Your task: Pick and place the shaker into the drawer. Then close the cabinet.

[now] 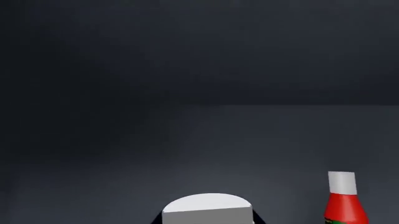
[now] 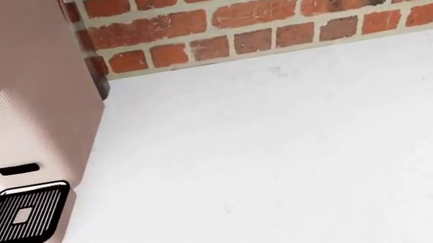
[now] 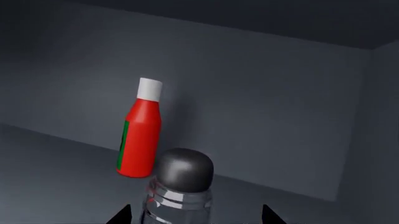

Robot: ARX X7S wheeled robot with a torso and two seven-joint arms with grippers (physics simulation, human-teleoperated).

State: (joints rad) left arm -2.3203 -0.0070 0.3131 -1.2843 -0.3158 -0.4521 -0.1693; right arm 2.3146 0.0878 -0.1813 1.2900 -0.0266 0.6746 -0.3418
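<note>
Right wrist view has the shaker standing upright between the right tool's dark finger tips, long axis vertical, dark rounded cap pointing up, clear ribbed body below. Can't really tell if the tool is clamped on it or just around it. Both sit inside the plain grey cabinet. Just beyond the tool a red sauce bottle stands upright, white cap up. The left tool's finger tips are just visible in the left wrist view. Head view only shows the white worktop, a pink dispenser and a brick wall.
</note>
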